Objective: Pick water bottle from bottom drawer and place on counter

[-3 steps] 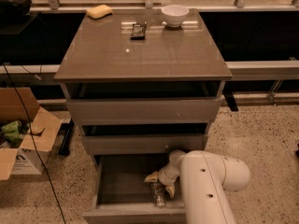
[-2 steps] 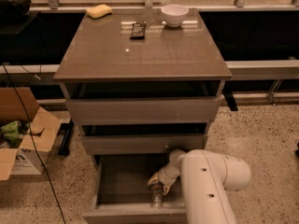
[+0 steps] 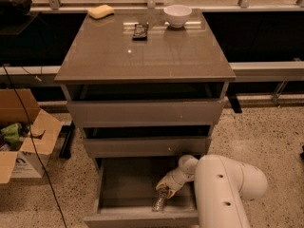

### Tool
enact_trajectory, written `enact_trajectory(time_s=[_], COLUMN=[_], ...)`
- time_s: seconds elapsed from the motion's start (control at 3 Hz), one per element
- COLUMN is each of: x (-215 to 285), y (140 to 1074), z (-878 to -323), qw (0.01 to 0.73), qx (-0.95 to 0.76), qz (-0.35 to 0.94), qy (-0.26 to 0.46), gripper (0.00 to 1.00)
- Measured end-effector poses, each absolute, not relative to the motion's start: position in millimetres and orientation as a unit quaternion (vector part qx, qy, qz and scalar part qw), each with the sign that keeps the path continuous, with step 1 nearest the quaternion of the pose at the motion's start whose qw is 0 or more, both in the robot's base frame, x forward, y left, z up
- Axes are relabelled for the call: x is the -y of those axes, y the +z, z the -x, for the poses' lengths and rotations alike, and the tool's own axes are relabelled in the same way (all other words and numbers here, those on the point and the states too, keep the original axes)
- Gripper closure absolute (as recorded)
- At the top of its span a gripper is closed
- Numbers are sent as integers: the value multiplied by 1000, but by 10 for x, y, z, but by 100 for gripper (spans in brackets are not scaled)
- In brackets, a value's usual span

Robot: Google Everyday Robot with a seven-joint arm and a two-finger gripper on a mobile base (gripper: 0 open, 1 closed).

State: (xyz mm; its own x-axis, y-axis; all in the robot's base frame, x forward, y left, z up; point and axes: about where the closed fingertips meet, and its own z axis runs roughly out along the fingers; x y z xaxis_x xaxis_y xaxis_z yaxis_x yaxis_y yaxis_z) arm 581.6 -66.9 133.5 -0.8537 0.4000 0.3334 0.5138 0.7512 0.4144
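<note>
The bottom drawer (image 3: 118,189) is pulled out, a shallow grey tray under two other drawers. The water bottle (image 3: 158,202) lies in it near the front right, a small clear crinkly bottle. My gripper (image 3: 164,187) reaches down into the drawer from the white arm (image 3: 223,189) at the right and sits right over the bottle's upper end. The counter (image 3: 142,51) is the glossy grey-brown top of the cabinet above.
On the counter stand a white bowl (image 3: 177,15), a yellow sponge (image 3: 100,11) and a small dark packet (image 3: 140,31). An open cardboard box (image 3: 23,137) sits on the floor at the left, with a black cable (image 3: 33,146) running past it.
The gripper has barely moved in the drawer and is closing on the bottle. The bottle has turned a little.
</note>
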Motion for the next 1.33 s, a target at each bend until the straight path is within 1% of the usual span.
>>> enact_trajectory(time_s=[0.33, 0.67, 1.0, 1.33], x=[794, 915, 1027, 1091], y=[1717, 2224, 2766, 3362], z=[-5757, -5643, -5395, -5120], qw=[83, 42, -4, -71], qx=[918, 913, 906, 898], qz=[242, 214, 172, 106], qy=[-303, -344, -386, -420], gripper=[100, 100, 100, 100])
